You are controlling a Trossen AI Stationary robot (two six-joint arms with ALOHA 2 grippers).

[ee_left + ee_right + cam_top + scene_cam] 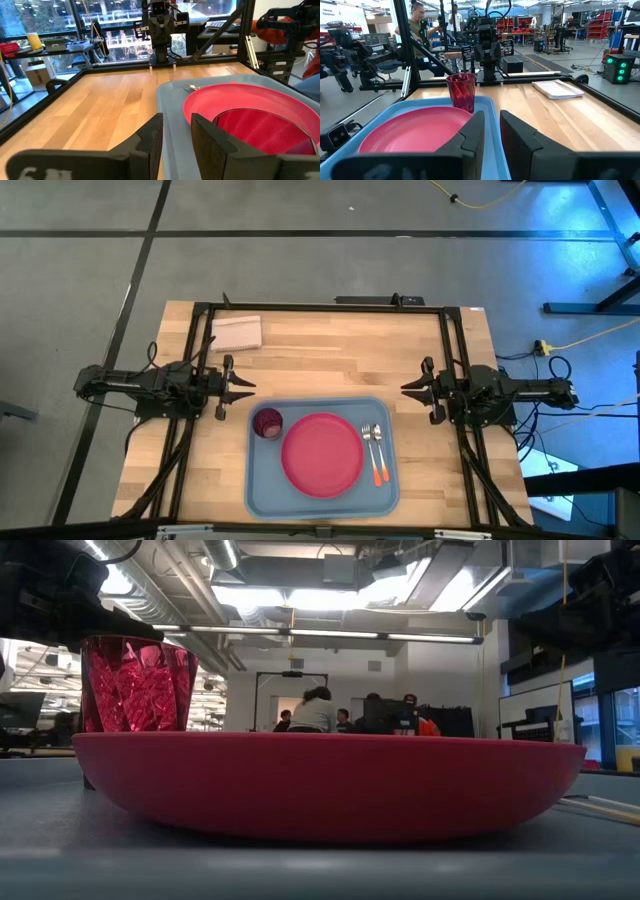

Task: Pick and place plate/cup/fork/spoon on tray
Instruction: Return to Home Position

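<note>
High view shows the left gripper (244,387) parked over bare wood just off the tray's (258,498) far left corner, fingers a narrow gap apart and holding nothing; the right gripper (408,388) mirrors it off the far right corner, likewise slightly parted and empty. Neither touches anything. On the tray, the cup (267,423) stands upright in the far left corner, the plate (322,454) lies flat in the middle just beside it, and the fork (368,448) and spoon (378,450) lie side by side along the right edge, handles toward the near side. All four pieces appear already placed, so the task looks finished or nearly so. A pale folded rectangle (236,332) sits apart on the tabletop (330,360) near the far left. As for handling, should anything need shifting: the plate looks stiff, light and smooth, best pinched at its raised rim (the flat centre offers no purchase); the faceted cup seems rigid and could tip, so gripping across its wall or rim suits it; the thin cutlery lies low against the tray and would likely be easiest taken across the orange handles.
</note>
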